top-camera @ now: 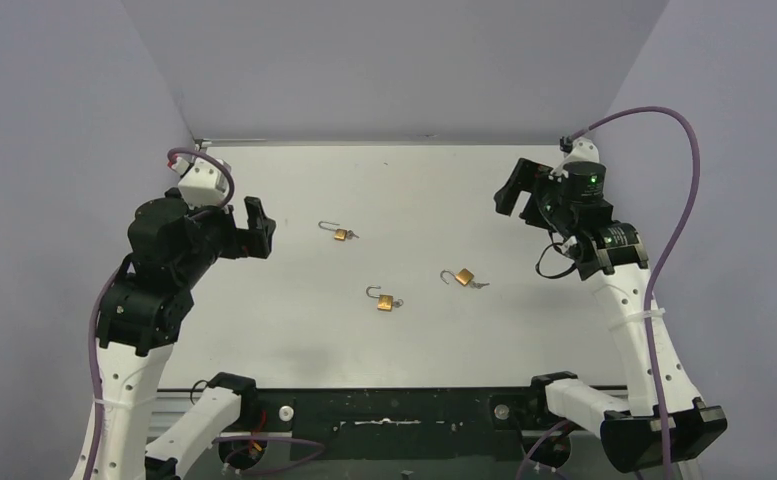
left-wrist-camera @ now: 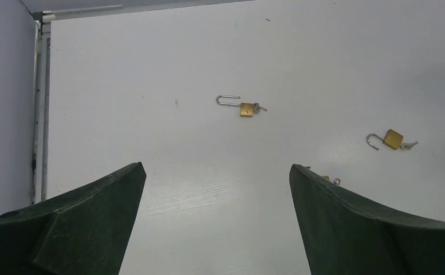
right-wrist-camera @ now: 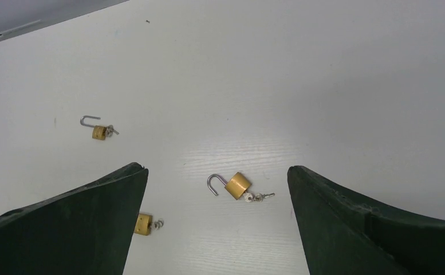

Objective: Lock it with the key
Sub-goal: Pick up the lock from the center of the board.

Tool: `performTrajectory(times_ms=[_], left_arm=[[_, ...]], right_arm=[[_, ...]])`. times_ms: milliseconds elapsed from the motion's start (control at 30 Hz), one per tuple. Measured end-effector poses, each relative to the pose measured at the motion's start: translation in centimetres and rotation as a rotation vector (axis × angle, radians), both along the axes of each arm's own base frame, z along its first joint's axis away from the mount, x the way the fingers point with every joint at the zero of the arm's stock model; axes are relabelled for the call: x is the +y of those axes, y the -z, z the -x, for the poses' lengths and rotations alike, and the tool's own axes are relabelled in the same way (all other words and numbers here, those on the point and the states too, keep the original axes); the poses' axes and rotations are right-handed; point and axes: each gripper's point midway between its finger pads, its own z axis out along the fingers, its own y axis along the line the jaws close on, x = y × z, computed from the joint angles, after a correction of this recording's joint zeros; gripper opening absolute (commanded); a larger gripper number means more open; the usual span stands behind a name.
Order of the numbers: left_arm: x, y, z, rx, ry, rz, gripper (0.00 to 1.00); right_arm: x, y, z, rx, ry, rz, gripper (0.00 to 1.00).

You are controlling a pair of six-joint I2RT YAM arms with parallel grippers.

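Observation:
Three small brass padlocks lie on the white table (top-camera: 294, 330), each with its shackle open and a key in its base. One is at the back left (top-camera: 339, 233), one in the middle (top-camera: 385, 299) and one to the right (top-camera: 461, 277). My left gripper (top-camera: 259, 228) is open and empty, held left of the locks. In the left wrist view (left-wrist-camera: 215, 172) it sees the back-left lock (left-wrist-camera: 245, 108) and the right lock (left-wrist-camera: 392, 139). The middle lock (left-wrist-camera: 326, 179) is mostly hidden behind a finger. My right gripper (top-camera: 519, 190) is open and empty; its view (right-wrist-camera: 217, 169) shows the right lock (right-wrist-camera: 237, 185).
Grey walls close in the table at the left (top-camera: 64, 150), back (top-camera: 384, 70) and right (top-camera: 724, 150). The right wrist view also shows the back-left lock (right-wrist-camera: 98, 132) and the middle lock (right-wrist-camera: 143, 224), which is partly behind the left finger (right-wrist-camera: 65, 229).

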Motion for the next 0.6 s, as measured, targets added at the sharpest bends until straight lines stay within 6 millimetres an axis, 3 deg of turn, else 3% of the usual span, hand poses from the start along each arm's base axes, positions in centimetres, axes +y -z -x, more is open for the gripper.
performTrajectory(times_ms=[200,367,433,533,600], left_arm=[[-0.5,0.2,-0.5,0.004,0.023,0.004,0.97],[-1.4,0.4,-0.4,0.015,0.071,0.018,0.97],[-1.7,0.5,-0.4,0.019,0.090,0.019,0.97],[-2.0,0.5,-0.3,0.020,0.108,0.018,0.97],[-2.0,0.5,-0.3,0.019,0.113,0.015,0.97]], right_arm=[[0.0,-0.3,0.2,-0.034,-0.023,0.019,1.00],[0.9,1.4,0.5,-0.015,-0.089,0.114,1.00],[3.0,2.2,0.9,-0.007,-0.154,0.202,1.00],[8.4,4.1,2.5,0.007,-0.328,0.338,1.00],[11.0,5.8,3.3,0.040,-0.416,0.388,1.00]])
